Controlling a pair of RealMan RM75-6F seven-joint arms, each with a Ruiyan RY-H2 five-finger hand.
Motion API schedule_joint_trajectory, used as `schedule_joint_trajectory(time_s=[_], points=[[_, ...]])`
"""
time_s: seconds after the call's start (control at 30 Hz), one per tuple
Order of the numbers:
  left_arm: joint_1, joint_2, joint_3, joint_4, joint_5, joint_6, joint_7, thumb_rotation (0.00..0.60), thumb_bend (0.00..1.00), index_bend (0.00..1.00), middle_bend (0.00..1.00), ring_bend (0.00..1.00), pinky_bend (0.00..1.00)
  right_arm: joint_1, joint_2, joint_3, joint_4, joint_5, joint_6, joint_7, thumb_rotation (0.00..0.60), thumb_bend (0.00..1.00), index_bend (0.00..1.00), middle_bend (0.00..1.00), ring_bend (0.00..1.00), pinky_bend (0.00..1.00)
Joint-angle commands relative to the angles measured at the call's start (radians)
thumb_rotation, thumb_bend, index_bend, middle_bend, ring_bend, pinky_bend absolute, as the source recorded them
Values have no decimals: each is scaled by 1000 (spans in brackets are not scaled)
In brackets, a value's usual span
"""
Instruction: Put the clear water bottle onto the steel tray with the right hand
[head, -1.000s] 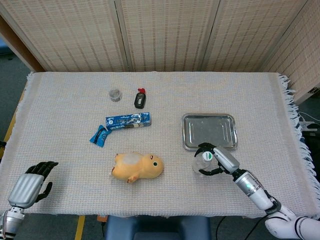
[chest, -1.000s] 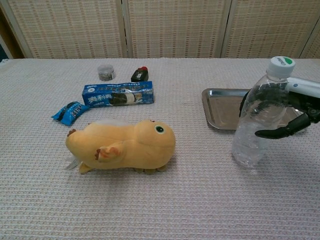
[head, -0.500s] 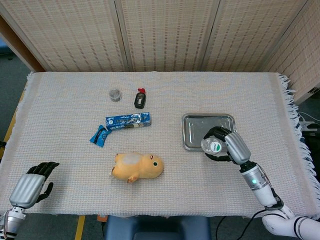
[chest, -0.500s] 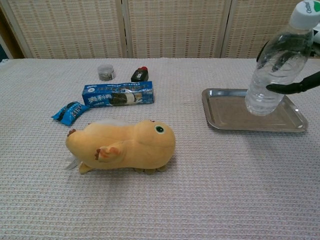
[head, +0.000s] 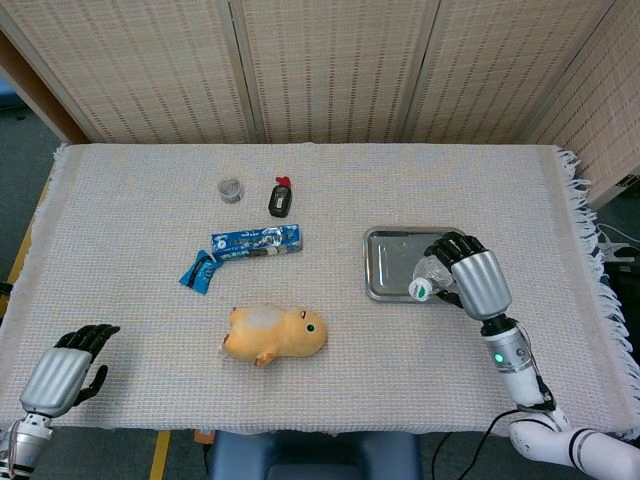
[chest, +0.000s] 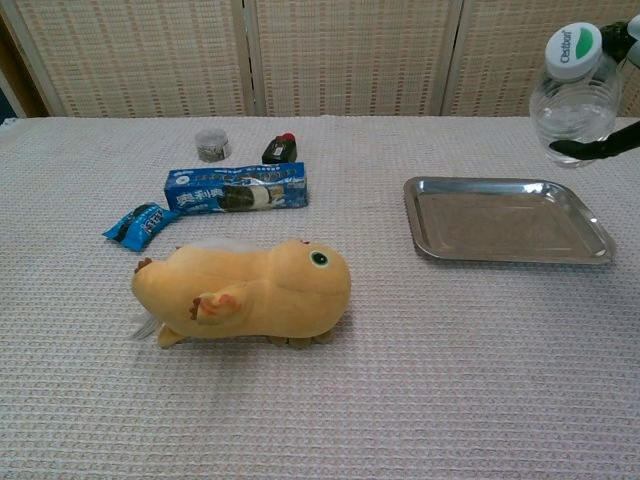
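Clear water bottle (chest: 578, 96) held in the right hand (head: 472, 280), lifted above the steel tray (chest: 508, 220), not touching it. Bottle tilted, cap end leaning toward the camera in the chest view. Cap white with a green disc; dark lettering on it starts "Cest", remainder unreadable. In the head view the cap sits over the middle of the tray's near edge. Dark fingers (chest: 596, 147) wrap the bottle body.

Left hand (head: 64, 367) at the near left table corner, fingers curled loosely, holding nothing.

On the woven cloth (head: 120, 240): yellow plush toy (chest: 245, 291) on its side, near centre. Behind it a blue snack box (chest: 236, 188) with white print, characters too small to read. Small blue wrapper (chest: 138, 223) just left of the box. Further back, a small clear jar (chest: 211, 144) and a black object with a red top (chest: 280, 148), side by side.
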Motion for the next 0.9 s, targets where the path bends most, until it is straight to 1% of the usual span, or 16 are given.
schedule_joint_trajectory(time_s=[0.03, 0.1, 0.13, 0.17, 0.27, 0.37, 0.43, 0.47, 0.5, 0.53, 0.57, 0.6, 0.63, 0.67, 0.8, 0.9], points=[[0, 0, 0, -1, -1, -2, -2, 600, 531, 173, 169, 146, 249, 96, 239, -138, -242, -99, -285, 1034, 600, 0, 786, 524, 265, 375], [0, 0, 0, -1, -2, -1, -2, 600, 531, 172, 169, 146, 249, 122, 264, -167, -219, -156, -282, 1195, 600, 0, 786, 524, 265, 379], [0, -1, 0, 0, -1, 0, 0, 600, 531, 173, 169, 146, 248, 131, 267, -179, -196, -178, -272, 1250, 600, 0, 786, 524, 265, 379], [0, -1, 0, 0, -1, 0, 1, 600, 530, 173, 169, 145, 249, 134, 265, -184, -179, -187, -264, 1267, 600, 0, 786, 524, 265, 379], [1, -1, 0, -1, -1, 1, 0, 600, 531, 172, 169, 146, 249, 129, 249, -183, -142, -171, -253, 1231, 600, 0, 786, 524, 265, 379], [0, -1, 1, 0, 1, 1, 1, 600, 531, 173, 169, 146, 249, 112, 232, -161, -128, -115, -258, 1095, 600, 0, 785, 527, 266, 382], [0, -1, 1, 0, 1, 0, 1, 600, 531, 172, 169, 146, 249, 107, 226, -155, -129, -98, -259, 1055, 600, 0, 784, 529, 268, 384], [0, -1, 1, 1, 1, 0, 2, 600, 531, 173, 169, 145, 249, 101, 221, -147, -128, -80, -260, 1007, 600, 0, 784, 531, 270, 386], [0, -1, 1, 1, 0, -1, 2, 600, 531, 173, 169, 145, 248, 91, 210, -132, -124, -49, -258, 920, 600, 0, 784, 532, 272, 388], [0, -1, 0, 0, -2, -2, 2, 600, 531, 172, 169, 145, 248, 73, 187, -107, -117, -2, -244, 790, 600, 0, 784, 533, 273, 391], [-1, -1, 0, -1, -1, -2, 2, 600, 531, 173, 169, 145, 249, 51, 155, -74, -63, 51, -207, 564, 600, 0, 784, 534, 274, 393], [-1, -2, 1, -1, 0, -2, 3, 600, 531, 173, 169, 146, 249, 30, 110, -45, -52, 102, -169, 390, 600, 0, 784, 534, 274, 393], [-1, -2, 1, 0, 0, -3, 4, 600, 531, 172, 169, 146, 249, 12, 65, -18, -50, 150, -126, 225, 600, 0, 784, 534, 274, 393], [-1, -2, 1, -1, -1, -5, 4, 600, 531, 172, 170, 146, 249, 2, 31, 1, -46, 180, -90, 101, 600, 0, 784, 534, 274, 393], [-2, -2, 1, -2, -2, -6, 5, 600, 531, 172, 169, 146, 249, -14, -38, 28, -16, 200, 1, -123, 600, 0, 784, 534, 274, 393], [-2, -2, 2, -2, -2, -7, 6, 600, 531, 173, 169, 145, 249, -18, -62, 33, -1, 187, 34, -172, 600, 0, 784, 534, 274, 393]])
